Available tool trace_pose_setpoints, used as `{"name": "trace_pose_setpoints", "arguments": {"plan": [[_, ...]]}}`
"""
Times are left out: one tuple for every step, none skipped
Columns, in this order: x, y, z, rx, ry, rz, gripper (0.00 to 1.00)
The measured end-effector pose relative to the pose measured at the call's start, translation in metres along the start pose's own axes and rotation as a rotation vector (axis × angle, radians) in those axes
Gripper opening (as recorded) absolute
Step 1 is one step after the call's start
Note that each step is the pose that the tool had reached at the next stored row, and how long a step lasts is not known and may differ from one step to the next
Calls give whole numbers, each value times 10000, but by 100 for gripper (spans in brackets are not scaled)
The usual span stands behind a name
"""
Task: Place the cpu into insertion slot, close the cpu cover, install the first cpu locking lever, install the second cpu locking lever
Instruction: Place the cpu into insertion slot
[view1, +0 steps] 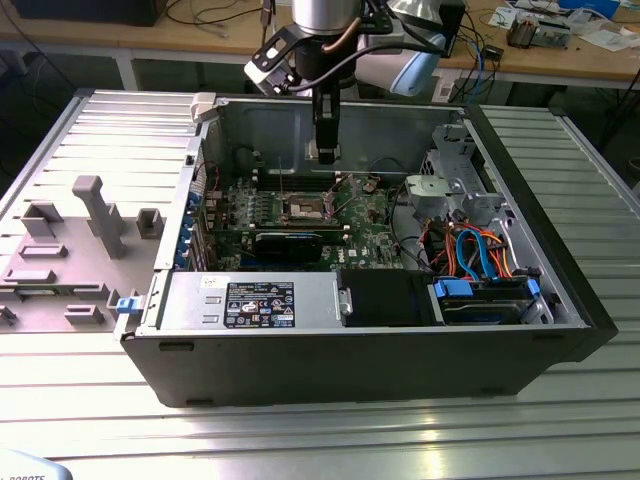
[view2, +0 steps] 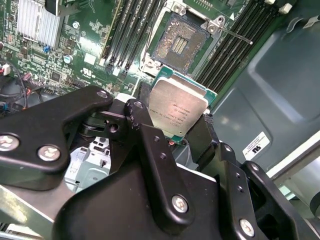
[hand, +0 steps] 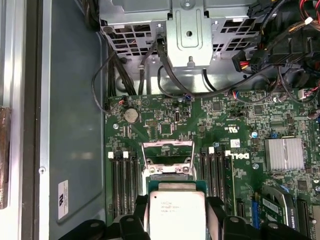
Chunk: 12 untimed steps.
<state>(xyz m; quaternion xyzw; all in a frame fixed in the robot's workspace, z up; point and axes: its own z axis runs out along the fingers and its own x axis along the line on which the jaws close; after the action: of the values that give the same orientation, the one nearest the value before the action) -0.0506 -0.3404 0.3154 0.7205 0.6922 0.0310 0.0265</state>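
Ribbed metal workbench (view1: 320, 440), open black computer case (view1: 350, 370), black gripper (view2: 172, 124) clenched on small square silver-grey cpu (view2: 178, 106) with printed lid, held above bare motherboard socket (view2: 177, 42), white label (hand: 63, 199) on grey-blue case wall

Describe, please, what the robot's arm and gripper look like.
The arm is a silver-grey tube with a pale blue-grey joint cap. The gripper is matte black; its fingers are jointed flat links fastened with silver screws.
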Motion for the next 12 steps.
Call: {"name": "trace_pose_setpoints", "arguments": {"plan": [[0, -1, 8, 1, -1, 0, 54], [1, -1, 13, 0, -1, 0, 54], [1, -1, 16, 1, -2, 0, 54], [0, -2, 16, 2, -3, 0, 54], [1, -2, 22, 0, 0, 0, 54], [1, -2, 28, 0, 0, 0, 54], [1, -2, 28, 0, 0, 0, 54], [1, -3, 29, 0, 0, 0, 54], [1, -3, 29, 0, 0, 0, 54], [1, -2, 29, 0, 0, 0, 54], [1, -3, 29, 0, -1, 0, 54], [1, -3, 30, 0, -1, 0, 54]]}}
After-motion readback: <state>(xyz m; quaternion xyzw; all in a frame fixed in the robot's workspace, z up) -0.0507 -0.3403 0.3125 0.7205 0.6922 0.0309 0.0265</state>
